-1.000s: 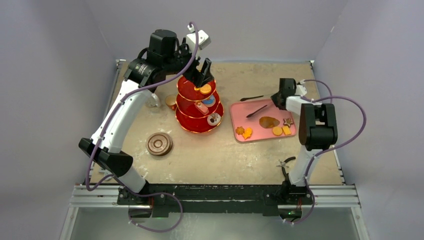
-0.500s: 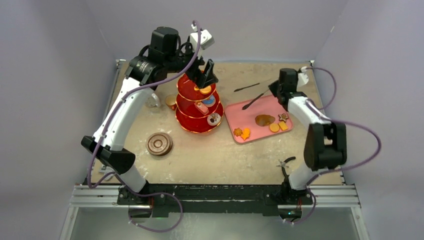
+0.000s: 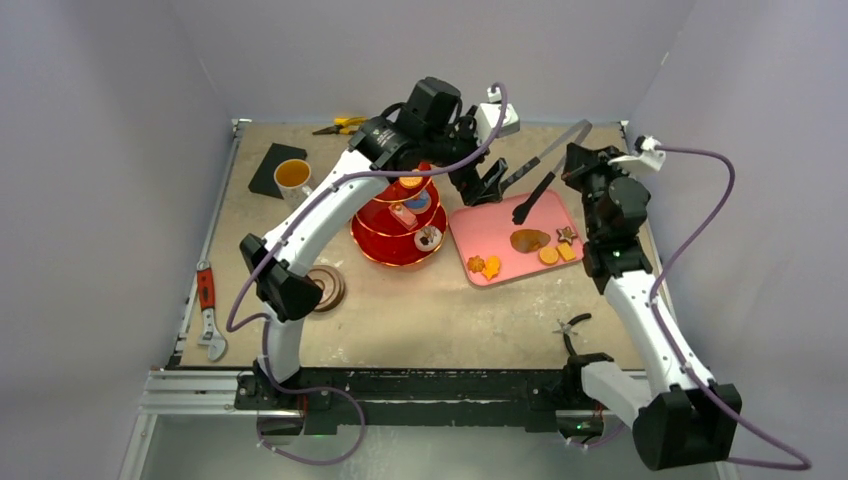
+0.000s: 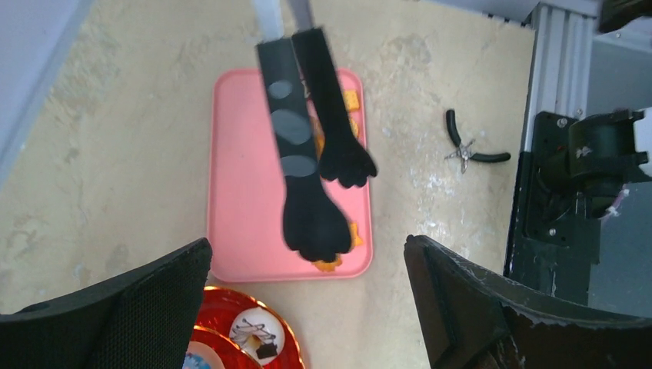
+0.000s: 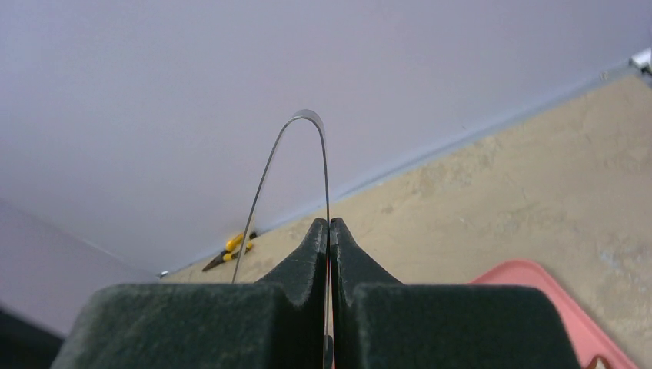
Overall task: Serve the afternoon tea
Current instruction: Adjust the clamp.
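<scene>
The red three-tier stand (image 3: 400, 238) holds small pastries, and one iced pastry (image 4: 257, 336) shows on its bottom tier. My left gripper (image 3: 487, 185) hangs open just right of the stand's top, jaws wide (image 4: 307, 246), with nothing held. My right gripper (image 3: 582, 165) is shut on the thin metal strip of the black tongs (image 3: 535, 185), fingers pressed together (image 5: 329, 224). The tongs' black tips (image 4: 311, 219) hang over the pink tray (image 3: 500, 235), where several pastries (image 3: 537, 241) lie. A white mug of amber tea (image 3: 292, 176) stands at the back left. Brown saucers (image 3: 328, 285) lie partly behind my left arm.
Yellow pliers (image 3: 340, 125) lie by the back wall. A black flat block (image 3: 270, 165) sits beside the mug. A red wrench (image 3: 207, 300) lies near the left edge. Small black pliers (image 3: 572, 325) lie in front of the tray.
My left arm swung right, from above the stand's top toward the tray, and its jaws opened wider. My right arm rose and lifted the tongs above the tray.
</scene>
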{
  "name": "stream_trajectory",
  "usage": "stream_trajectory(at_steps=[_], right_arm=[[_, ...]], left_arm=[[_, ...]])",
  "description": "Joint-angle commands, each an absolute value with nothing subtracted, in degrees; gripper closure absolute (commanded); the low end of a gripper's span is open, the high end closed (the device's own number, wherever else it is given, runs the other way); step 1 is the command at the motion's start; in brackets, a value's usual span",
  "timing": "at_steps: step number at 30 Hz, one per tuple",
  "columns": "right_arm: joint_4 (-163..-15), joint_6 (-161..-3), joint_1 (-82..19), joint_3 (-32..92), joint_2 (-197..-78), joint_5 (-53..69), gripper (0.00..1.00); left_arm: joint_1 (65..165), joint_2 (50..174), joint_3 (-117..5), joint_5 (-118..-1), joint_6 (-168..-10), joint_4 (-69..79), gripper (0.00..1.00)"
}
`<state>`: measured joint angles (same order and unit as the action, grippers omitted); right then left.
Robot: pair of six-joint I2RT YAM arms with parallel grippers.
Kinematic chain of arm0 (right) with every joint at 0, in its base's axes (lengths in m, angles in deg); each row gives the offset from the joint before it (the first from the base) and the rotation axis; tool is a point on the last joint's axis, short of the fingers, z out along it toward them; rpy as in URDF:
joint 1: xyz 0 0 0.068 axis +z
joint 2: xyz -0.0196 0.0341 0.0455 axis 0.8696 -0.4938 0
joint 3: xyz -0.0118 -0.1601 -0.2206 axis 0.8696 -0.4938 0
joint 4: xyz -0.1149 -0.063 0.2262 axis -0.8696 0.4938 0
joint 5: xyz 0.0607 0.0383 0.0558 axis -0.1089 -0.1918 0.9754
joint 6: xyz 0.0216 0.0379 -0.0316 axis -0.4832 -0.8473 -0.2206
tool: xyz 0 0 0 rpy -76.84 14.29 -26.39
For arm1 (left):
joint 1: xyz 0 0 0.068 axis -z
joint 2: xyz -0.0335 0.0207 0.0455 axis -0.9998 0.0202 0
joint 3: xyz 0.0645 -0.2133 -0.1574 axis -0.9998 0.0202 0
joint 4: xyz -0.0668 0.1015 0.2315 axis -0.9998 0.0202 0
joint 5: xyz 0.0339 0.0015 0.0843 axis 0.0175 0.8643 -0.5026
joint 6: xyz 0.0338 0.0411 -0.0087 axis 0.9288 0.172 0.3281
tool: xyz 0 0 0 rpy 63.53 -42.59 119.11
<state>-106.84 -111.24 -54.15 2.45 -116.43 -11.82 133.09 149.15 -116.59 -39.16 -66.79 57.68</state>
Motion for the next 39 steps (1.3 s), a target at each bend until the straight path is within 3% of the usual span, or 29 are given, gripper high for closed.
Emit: stream_trajectory(at_steps=[1,8,13,22,29,33,39], right_arm=[[-117.62,-101.97,-53.30,0.96,-110.77,-4.67,1.00],[-119.79,-99.60,-50.01,1.70,-109.59,1.33,1.00],[-119.81,-97.13,-46.66,2.51,-109.71,0.26,1.00],[-120.65,-96.87,-45.71,2.32,-109.33,0.62,1.00],[-117.52,-98.20,-45.57,3.86,-109.24,2.77,1.00],[-116.28,-99.27,-45.58,4.95,-109.49,5.40,1.00],[-114.06,-100.85,-45.57,3.81,-108.89,12.18,0.61]], left_arm=[[132.47,147.73,-114.76,-37.12,-66.50,57.63,0.04],[132.53,145.27,-108.36,-32.69,-73.17,48.93,0.07],[132.58,145.70,-108.68,-27.71,-76.80,46.28,0.18],[132.53,143.91,-104.85,-29.02,-73.90,47.60,0.53],[132.48,143.60,-105.45,-30.48,-69.77,50.25,0.98],[132.47,142.99,-105.91,-29.91,-68.91,50.19,1.00],[132.11,141.05,-105.01,-25.80,-69.14,48.88,1.00]])
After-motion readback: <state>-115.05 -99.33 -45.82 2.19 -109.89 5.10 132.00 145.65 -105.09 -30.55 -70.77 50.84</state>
